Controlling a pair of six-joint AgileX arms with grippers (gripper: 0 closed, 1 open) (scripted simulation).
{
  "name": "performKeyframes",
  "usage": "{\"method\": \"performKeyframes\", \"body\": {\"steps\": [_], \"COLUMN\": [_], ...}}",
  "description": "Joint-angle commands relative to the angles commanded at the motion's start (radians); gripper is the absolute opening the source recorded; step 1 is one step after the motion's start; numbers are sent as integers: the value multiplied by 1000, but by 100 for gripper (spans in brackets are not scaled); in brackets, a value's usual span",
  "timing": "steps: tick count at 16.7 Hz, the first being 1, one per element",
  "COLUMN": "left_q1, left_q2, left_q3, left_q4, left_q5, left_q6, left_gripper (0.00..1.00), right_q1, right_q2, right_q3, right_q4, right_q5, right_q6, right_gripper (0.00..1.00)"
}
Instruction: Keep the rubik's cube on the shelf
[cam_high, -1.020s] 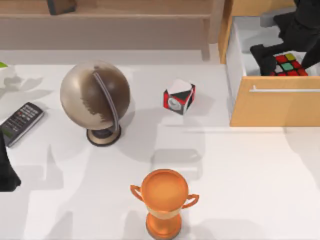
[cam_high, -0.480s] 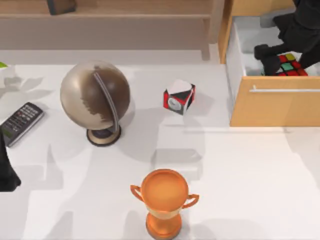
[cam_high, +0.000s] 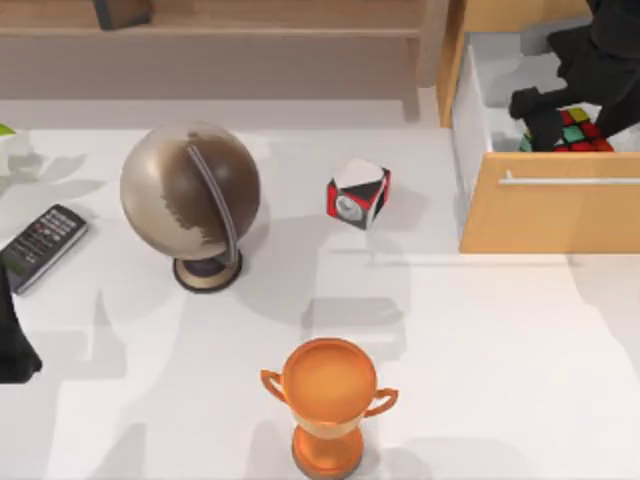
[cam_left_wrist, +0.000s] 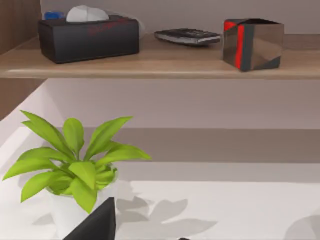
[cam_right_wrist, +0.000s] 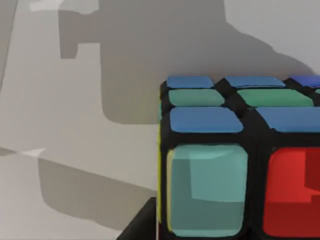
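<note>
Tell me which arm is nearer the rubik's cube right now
Right. The right gripper is in the open drawer, at the rubik's cube; the left arm sits parked at the table's far left edge.

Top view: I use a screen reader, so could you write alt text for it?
The right gripper reaches into an open wooden drawer at the table's right, at a rubik's cube inside. On the white table stand a globe, an orange trophy, a remote and a red-black-white cube; a shelf runs along the back.
</note>
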Motion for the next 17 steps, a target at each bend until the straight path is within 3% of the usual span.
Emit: {"method": "performKeyframes", "body": {"steps": [11,17], "left_q1": [0,0], "left_q2": [0,0], "left_q3": [0,0], "left_q4": [0,0], "left_q5": [0,0], "left_q6": [0,0], "left_gripper": [100,100], "right_q1": [7,14], "right_q2": [-12,-165], "right_q3": [13,189], "right_q4": [-12,-180], "right_q5": [2,27], "right_q6": [6,41], "right_gripper": [0,0]}}
